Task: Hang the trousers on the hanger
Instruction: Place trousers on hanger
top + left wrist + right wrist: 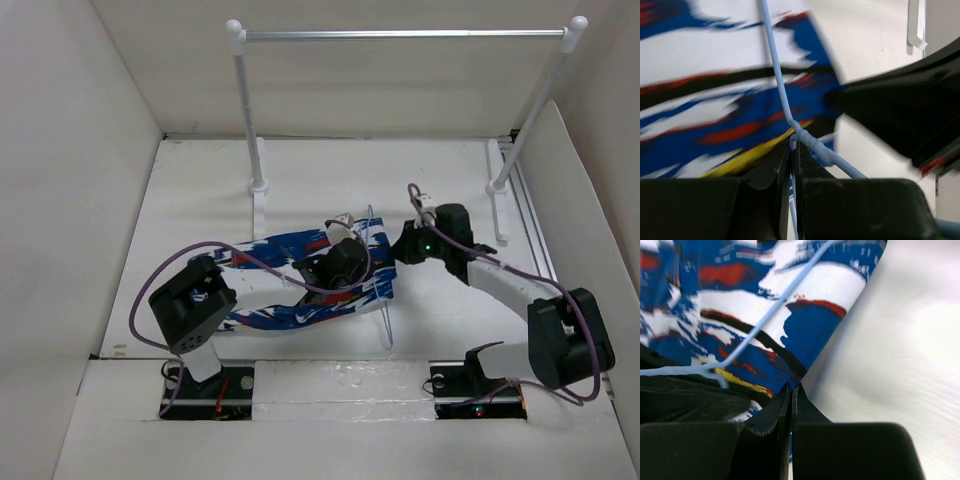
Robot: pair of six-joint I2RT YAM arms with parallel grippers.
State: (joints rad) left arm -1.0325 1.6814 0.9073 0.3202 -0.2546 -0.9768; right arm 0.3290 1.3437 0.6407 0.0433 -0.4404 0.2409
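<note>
The job looks roughly mid-way: the trousers (300,312) lie flat on the table (300,180), and the hanger (384,322) lies across their right end rather than carrying them. No cloth can be seen draped over its bar, so pulling the trousers further through the hanger and lifting the lot is left to do. The left gripper (792,160) has its fingers pressed together at the twisted neck of the hanger, with a strand of blue wire running down between them, so it seems to be pinching the wire there. The right gripper (791,392) is closed tight on the edge of the trousers at their right end (only a thin bite of cloth). The trousers' long axis runs left to right across the table, tilted a little towards the back on the right – which end is the waist I cannot tell – and the hanger's wire runs crosswise to them, near to far
</note>
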